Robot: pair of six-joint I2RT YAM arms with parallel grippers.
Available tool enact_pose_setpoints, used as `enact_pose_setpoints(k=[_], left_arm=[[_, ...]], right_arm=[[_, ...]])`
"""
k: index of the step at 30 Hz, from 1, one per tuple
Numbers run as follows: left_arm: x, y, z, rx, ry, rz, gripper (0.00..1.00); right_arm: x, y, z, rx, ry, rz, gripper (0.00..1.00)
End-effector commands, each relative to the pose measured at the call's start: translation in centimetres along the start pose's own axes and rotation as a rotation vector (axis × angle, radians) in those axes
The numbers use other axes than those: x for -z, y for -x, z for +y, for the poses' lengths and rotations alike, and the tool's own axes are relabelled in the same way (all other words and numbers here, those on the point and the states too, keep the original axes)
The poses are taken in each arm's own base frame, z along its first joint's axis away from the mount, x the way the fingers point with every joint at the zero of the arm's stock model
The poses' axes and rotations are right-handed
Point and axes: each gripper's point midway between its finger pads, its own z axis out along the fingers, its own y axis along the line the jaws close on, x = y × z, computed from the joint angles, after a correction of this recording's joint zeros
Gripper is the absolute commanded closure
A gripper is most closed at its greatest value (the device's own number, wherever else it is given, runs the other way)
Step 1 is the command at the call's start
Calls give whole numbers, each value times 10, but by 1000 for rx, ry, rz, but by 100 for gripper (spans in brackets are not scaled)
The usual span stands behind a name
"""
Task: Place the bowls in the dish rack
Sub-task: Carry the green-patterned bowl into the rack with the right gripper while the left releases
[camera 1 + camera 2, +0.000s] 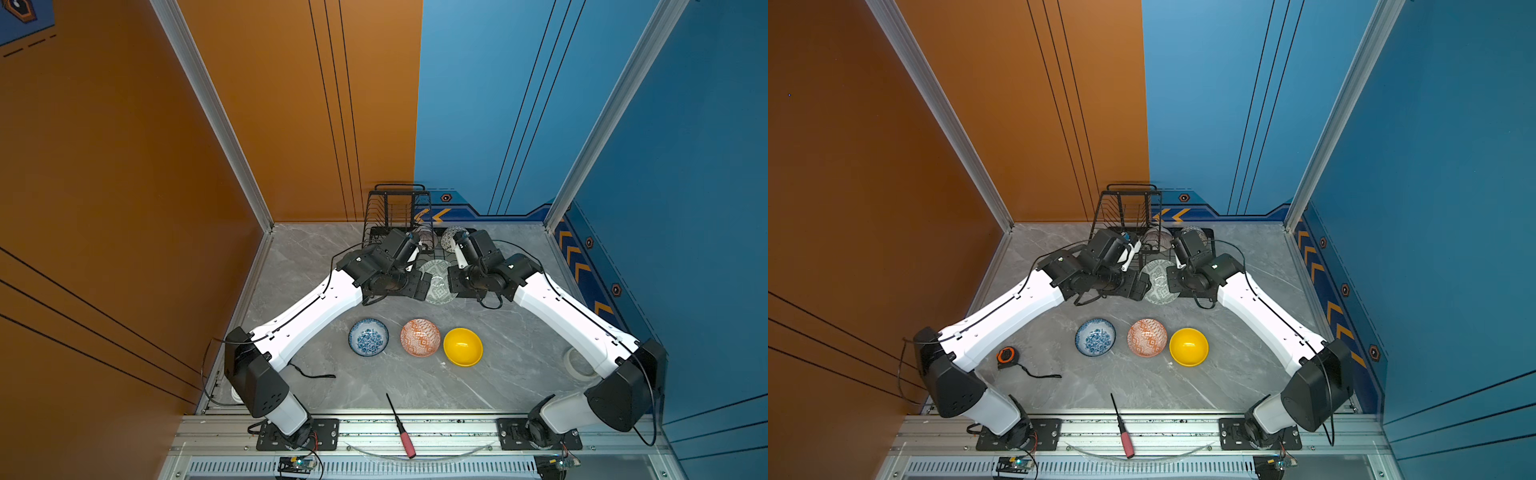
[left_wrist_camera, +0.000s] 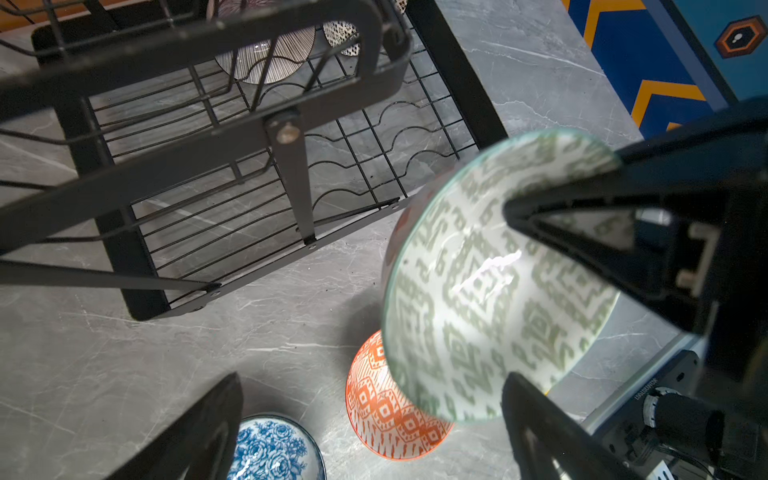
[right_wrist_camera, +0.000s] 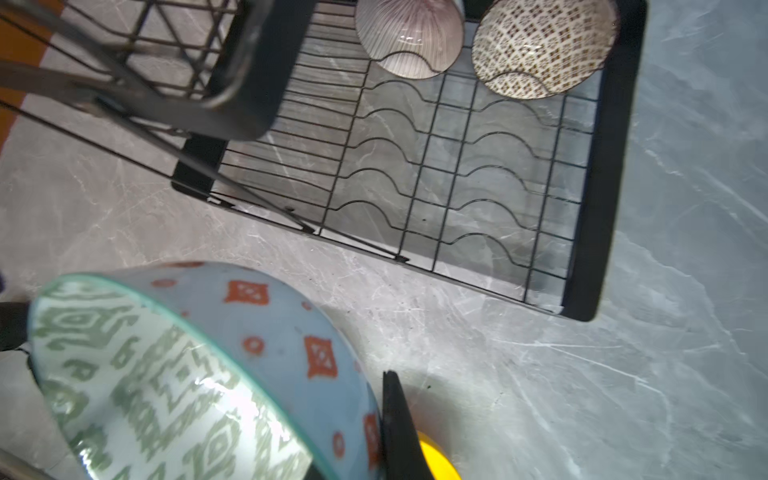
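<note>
— So, layout, biggest first?
— Bench (image 1: 374, 390). Rack (image 3: 604, 174) at its far edge: raised basket (image 3: 253, 83) on the left in both top views, slotted base to the right. Both grippers meet just in front of it.
— Grippers?
— Left gripper (image 2: 374, 376): spread wide, the green bowl (image 1: 437, 284) just beside one finger; contact I cannot tell. Right gripper (image 3: 380, 395): pressed together on that bowl's wall, one finger outside in its own wrist view, the other inside in the left wrist view.
— Where is that bowl?
— In the air, tilted, above the bench just short of the rack's near rail. My reading: the right gripper alone carries it.
— Other bowls?
— Pink bowl (image 3: 409, 37) and dotted bowl (image 3: 540, 45) stand on edge, side by side, in the farthest slots. Blue bowl (image 1: 368, 336), orange bowl (image 1: 420, 337), yellow bowl (image 1: 463, 346) sit upright in a row on the bench, toward the front. Screwdriver (image 1: 402, 430) lies at the front edge, well apart from the work.
— Step in hand?
— Third bowl of six, in transit to the rack. About a third done.
— Next move calls for?
— Left gripper backs away so its fingers clear the rim. Right gripper takes the bowl over the near rail, tips it on edge, lowers it into a free slot in front of the two loaded bowls, clear of the basket. Let go only once the wire bears it.
</note>
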Motion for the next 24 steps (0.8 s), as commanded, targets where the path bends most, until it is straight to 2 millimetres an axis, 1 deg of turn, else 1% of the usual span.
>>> enact_pose_setpoints(k=[1, 4, 9, 14, 16, 19, 24], left_arm=[[8, -6, 6, -60, 6, 20, 2], [7, -8, 12, -90, 37, 34, 2], [4, -8, 14, -120, 46, 38, 2], [2, -4, 18, -105, 58, 35, 2], [-1, -4, 20, -103, 63, 39, 2], [-4, -5, 25, -102, 73, 48, 2], [-4, 1, 29, -94, 65, 40, 2]], right_arm=[[24, 21, -23, 149, -72, -119, 100], [25, 33, -38, 257, -155, -188, 100], [21, 57, -61, 399, -277, -273, 100], [25, 76, -71, 585, -394, -391, 100], [27, 80, -70, 678, -432, -460, 100], [30, 85, -72, 773, -486, -571, 100], [22, 98, -86, 876, -609, -651, 100]])
